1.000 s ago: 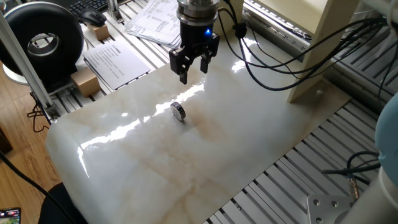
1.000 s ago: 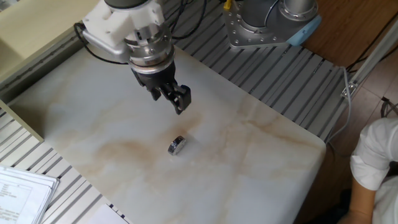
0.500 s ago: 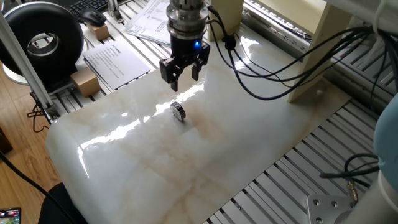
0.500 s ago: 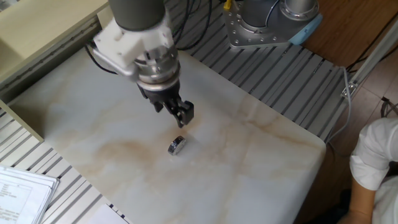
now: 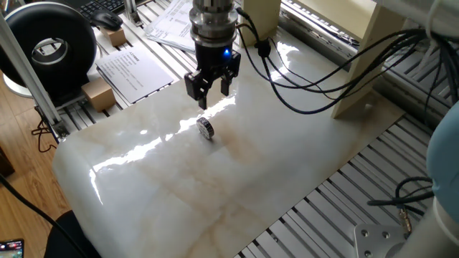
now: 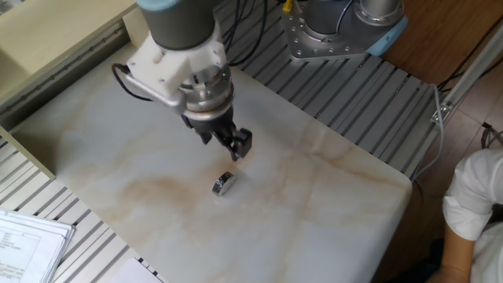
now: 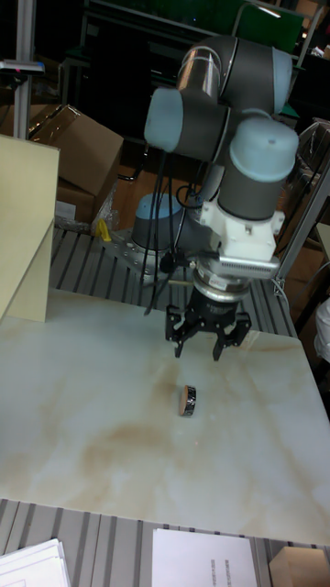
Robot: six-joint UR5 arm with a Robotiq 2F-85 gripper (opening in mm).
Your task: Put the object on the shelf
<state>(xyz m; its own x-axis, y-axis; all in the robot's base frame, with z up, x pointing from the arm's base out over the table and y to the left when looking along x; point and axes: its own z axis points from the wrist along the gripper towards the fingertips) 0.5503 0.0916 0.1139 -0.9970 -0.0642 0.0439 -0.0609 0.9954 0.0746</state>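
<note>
While the big black spool [image 5: 54, 44] is sitting at the far left of one fixed view, beside a small brown cardboard box [image 5: 98, 94] and a printed sheet [image 5: 135, 71], the gripper [image 5: 211, 92] is hanging over the pale marble tabletop [image 5: 215, 193] with its two fingers spread apart and nothing between them. Just below and in front of it the object [image 5: 206, 127] — a small silver disc with a dark ribbed rim — is standing on its edge on the marble, apart from the fingertips. Farther right, black cables [image 5: 323, 79] are looping across toward the shelf [image 5: 376, 54], whose pale beige upright panel is rising at the table's far right corner, well apart from the disc.

In the other fixed view the gripper [image 6: 236, 145] is pointing down, close above the object [image 6: 223, 184], not touching it.

In the tall fixed view a beige panel of the shelf [image 7: 26, 229] is standing at the left edge; toward the middle, the open fingers of the gripper [image 7: 208, 344] are hovering above the object [image 7: 189, 401] — the disc is resting upright on the table [image 7: 82, 440], clear of both fingers.
</note>
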